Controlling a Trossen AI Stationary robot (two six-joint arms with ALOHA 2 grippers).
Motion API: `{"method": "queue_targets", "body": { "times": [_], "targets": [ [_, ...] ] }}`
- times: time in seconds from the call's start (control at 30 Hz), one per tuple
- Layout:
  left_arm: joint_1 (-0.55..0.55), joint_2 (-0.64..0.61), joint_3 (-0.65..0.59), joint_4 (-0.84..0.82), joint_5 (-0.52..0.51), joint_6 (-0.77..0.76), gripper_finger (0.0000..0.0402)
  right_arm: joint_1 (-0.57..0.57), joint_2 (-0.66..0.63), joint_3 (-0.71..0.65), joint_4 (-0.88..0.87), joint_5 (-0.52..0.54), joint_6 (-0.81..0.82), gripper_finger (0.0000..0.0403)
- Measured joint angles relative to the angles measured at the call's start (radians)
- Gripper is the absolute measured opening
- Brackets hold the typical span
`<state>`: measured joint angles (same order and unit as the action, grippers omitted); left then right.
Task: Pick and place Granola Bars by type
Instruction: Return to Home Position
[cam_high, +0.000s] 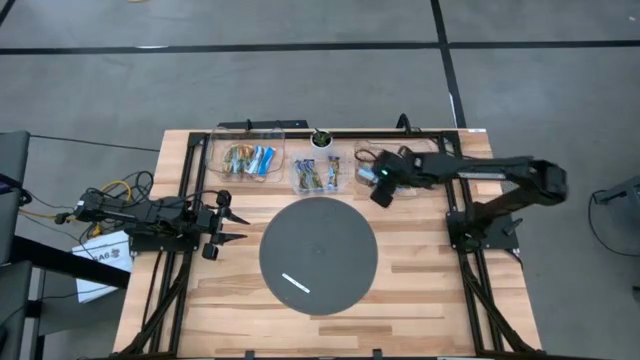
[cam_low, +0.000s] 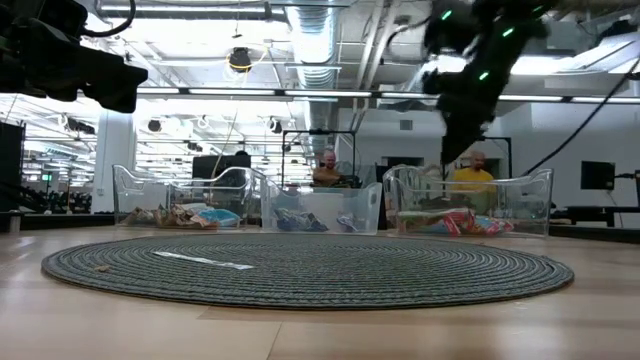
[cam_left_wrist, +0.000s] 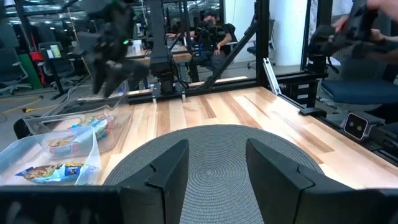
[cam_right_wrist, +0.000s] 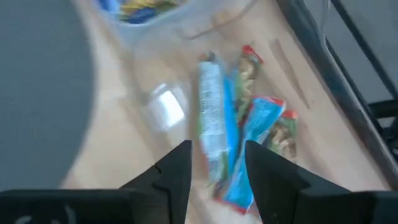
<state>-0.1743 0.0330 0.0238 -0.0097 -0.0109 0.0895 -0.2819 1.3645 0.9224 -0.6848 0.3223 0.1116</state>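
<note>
The right gripper (cam_high: 382, 188) hangs over the right clear bin (cam_low: 520, 195), at about 1 o'clock from the round mat (cam_high: 318, 255). Its fingers are parted and hold nothing, and red and blue wrapped granola bars (cam_right_wrist: 245, 127) lie in the bin beneath it. More bars lie in the middle bin (cam_low: 320, 200) at 12 o'clock and the left bin (cam_low: 135, 190) at 11 o'clock, while the left gripper (cam_high: 238, 228) sits open and empty at 9 o'clock beside the mat.

One mat (cam_high: 318, 240) on my worktop (cam_high: 420, 290), one strip (cam_high: 295, 283) on it. Behind the mat, three bins: left bin (cam_low: 140, 190), middle bin (cam_low: 320, 200), right bin (cam_low: 525, 195). Bars (cam_right_wrist: 211, 118) overlap; I can't count them.
</note>
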Motion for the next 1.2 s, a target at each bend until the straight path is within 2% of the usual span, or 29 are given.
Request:
{"method": "queue_targets", "body": {
  "times": [0.1,0.3,0.37,0.47,0.57,0.7,0.8,1.0,1.2],
  "targets": [
    [0.0,0.0,0.0,0.0,0.0,0.0,0.0154,0.063,-0.123,-0.058,0.008,-0.007,0.065,0.0141],
    [0.0,0.0,0.0,0.0,0.0,0.0,0.0154,0.196,-0.4,-0.174,0.02,-0.002,0.432,0.0135],
    [0.0,0.0,0.0,0.0,0.0,0.0,0.0154,0.238,-0.499,-0.232,0.033,-0.001,0.476,0.0133],
    [0.0,0.0,0.0,0.0,0.0,0.0,0.0154,0.3,-0.637,-0.347,0.116,-0.006,0.355,0.0133],
    [0.0,0.0,0.0,0.0,0.0,0.0,0.0154,0.343,-0.753,-0.471,0.293,-0.054,0.246,0.0135],
    [0.0,0.0,0.0,0.0,0.0,0.0,0.0154,0.378,-0.846,-0.617,0.56,-0.27,0.066,0.0137],
    [0.0,0.0,0.0,0.0,0.0,0.0,0.0154,0.398,-0.877,-0.686,0.689,-0.399,-0.025,0.0135],
    [0.0,0.0,0.0,0.0,0.0,0.0,0.0154,0.427,-0.96,-0.762,0.77,-0.535,-0.157,0.0133],
    [0.0,0.0,0.0,0.0,0.0,0.0,0.0154,0.427,-1.098,-0.832,0.768,-0.569,-0.183,0.0135]
  ]
}}
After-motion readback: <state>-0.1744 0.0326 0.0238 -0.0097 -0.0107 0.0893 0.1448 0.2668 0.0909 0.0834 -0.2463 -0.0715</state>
